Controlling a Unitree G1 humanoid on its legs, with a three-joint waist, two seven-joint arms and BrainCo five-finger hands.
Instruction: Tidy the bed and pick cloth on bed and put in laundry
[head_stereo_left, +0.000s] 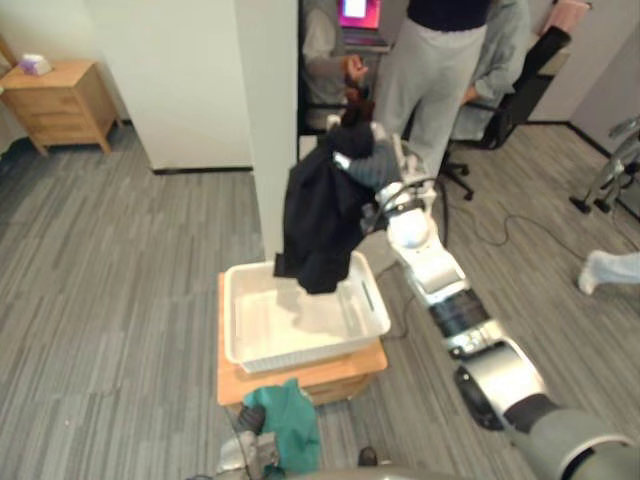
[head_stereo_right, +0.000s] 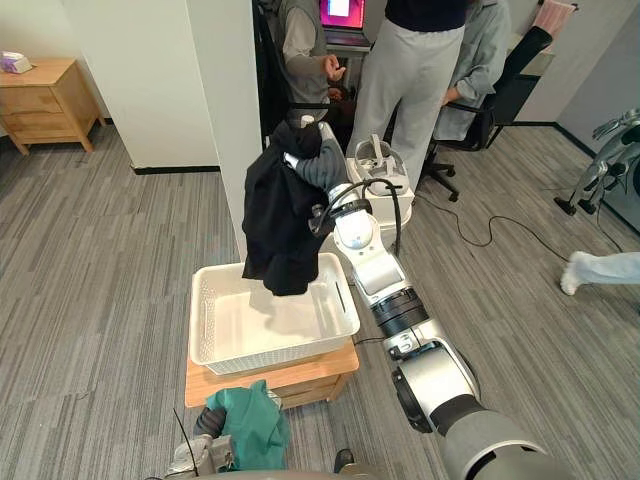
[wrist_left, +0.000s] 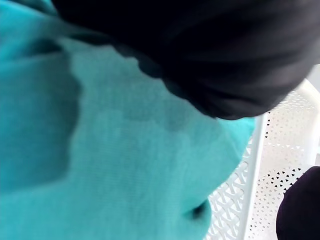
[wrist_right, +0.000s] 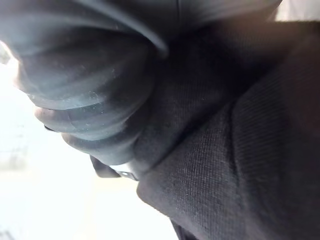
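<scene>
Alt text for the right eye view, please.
A black garment hangs from the robot's raised right hand over a white laundry basket on a low wooden stand. A teal cloth sits at the left hand by the bottom edge; people stand behind.

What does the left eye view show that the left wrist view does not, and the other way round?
The left eye view adds: the right robot hand, raised, with a black garment hanging from it over the basket, the wooden stand under the basket, a wooden nightstand and standing people. The left wrist view adds: the small holes in the basket's wall, seen from close. Both share: the teal cloth at the left robot hand, and the white basket.
</scene>
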